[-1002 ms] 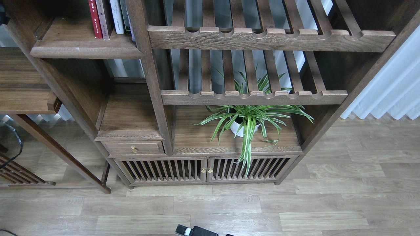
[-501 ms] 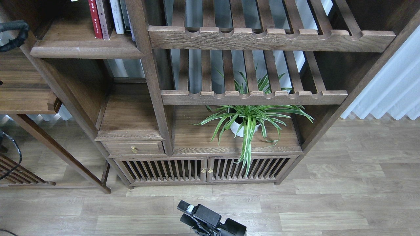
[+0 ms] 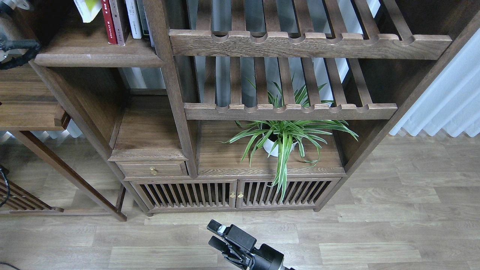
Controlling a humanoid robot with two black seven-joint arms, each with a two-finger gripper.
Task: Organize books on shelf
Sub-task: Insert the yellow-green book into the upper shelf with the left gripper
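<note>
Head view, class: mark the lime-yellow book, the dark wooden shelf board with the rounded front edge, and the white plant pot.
lime-yellow book (image 3: 87, 9), head view, lower cover corner.
dark wooden shelf board (image 3: 97, 60), head view, rounded front edge.
white plant pot (image 3: 273, 148), head view, side wall.

Beyond my matt black plastic gripper, grainy dark wooden shelf, glossy paper books, pale wood-look floor.

Spider plant in white pot above and beyond the right gripper; slatted racks higher up; curtain far right.
</note>
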